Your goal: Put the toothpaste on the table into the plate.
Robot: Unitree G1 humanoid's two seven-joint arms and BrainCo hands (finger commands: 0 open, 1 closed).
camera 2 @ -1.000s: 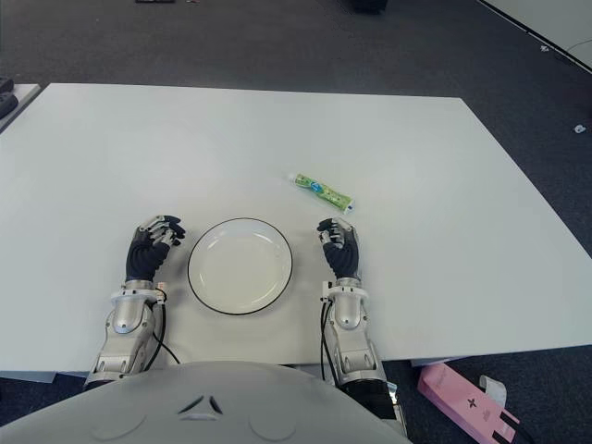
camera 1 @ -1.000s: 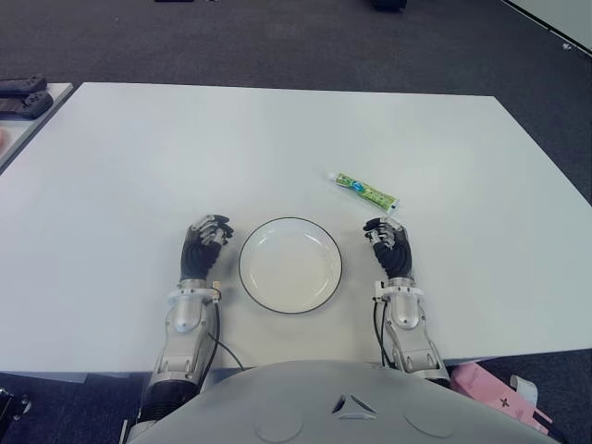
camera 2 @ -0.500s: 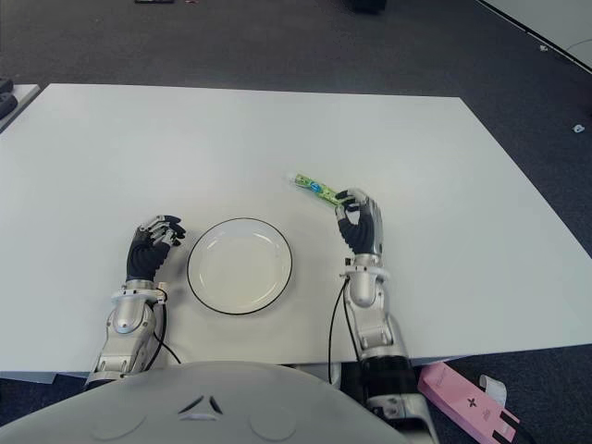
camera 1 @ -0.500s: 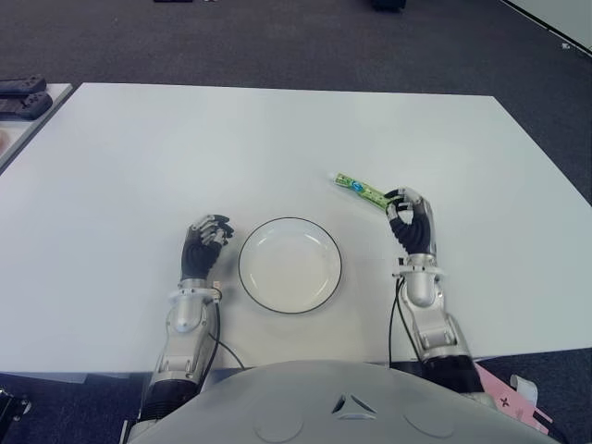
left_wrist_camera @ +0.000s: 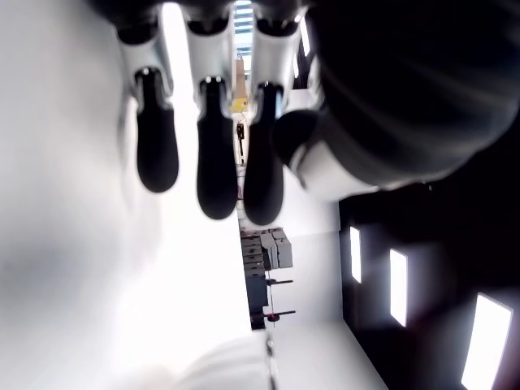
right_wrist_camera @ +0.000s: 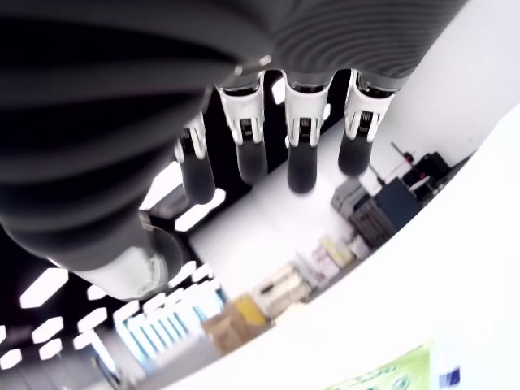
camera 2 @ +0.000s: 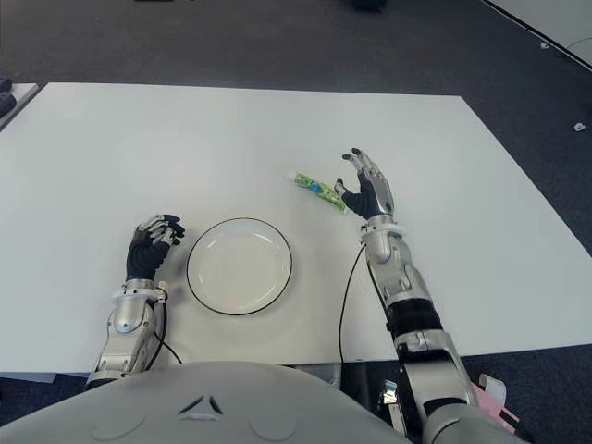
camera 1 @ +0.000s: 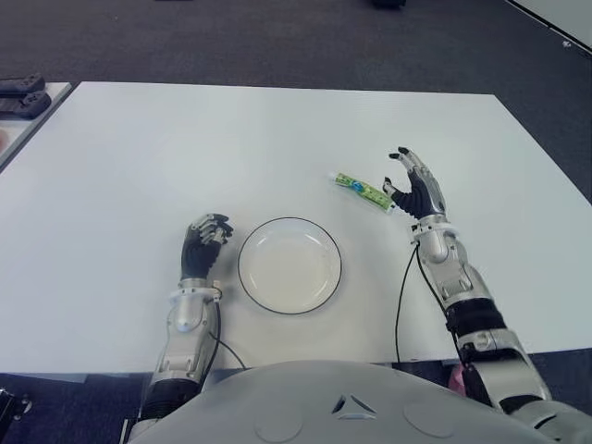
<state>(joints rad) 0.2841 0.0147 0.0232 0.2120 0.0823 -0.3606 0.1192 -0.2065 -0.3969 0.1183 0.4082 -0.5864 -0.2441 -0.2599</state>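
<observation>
The right hand [camera 1: 416,188] is hovering over the white table [camera 1: 277,139] with its fingers [right_wrist_camera: 301,166] spread apart and holding nothing. The green toothpaste tube [camera 1: 364,192] is lying flat on the table just beside this hand, on its inner side toward the robot's left, with the tube's flat crimped end closest to the thumb; whether the thumb is touching that end cannot be told. In the right wrist view, the fingers are extending straight out, separated from one another, and a corner of the green tube [right_wrist_camera: 382,375] is showing below the palm. The tube is pointing away from the hand at a slant, its far end reaching up and to the robot's left.

The round white plate [camera 1: 248,242] with a dark rim is sitting on the table nearer the robot than the right hand and off to its left, well apart from the toothpaste. Nothing is lying in it.

The left hand [camera 1: 203,246] is showing just beside the plate, on the plate's left side, with its fingers [left_wrist_camera: 207,158] curled together and gripping nothing. The left wrist view is showing three dark fingertips bunched close, bent in toward the palm.

Dark carpet [camera 1: 277,42] is showing beyond the table's far edge.
</observation>
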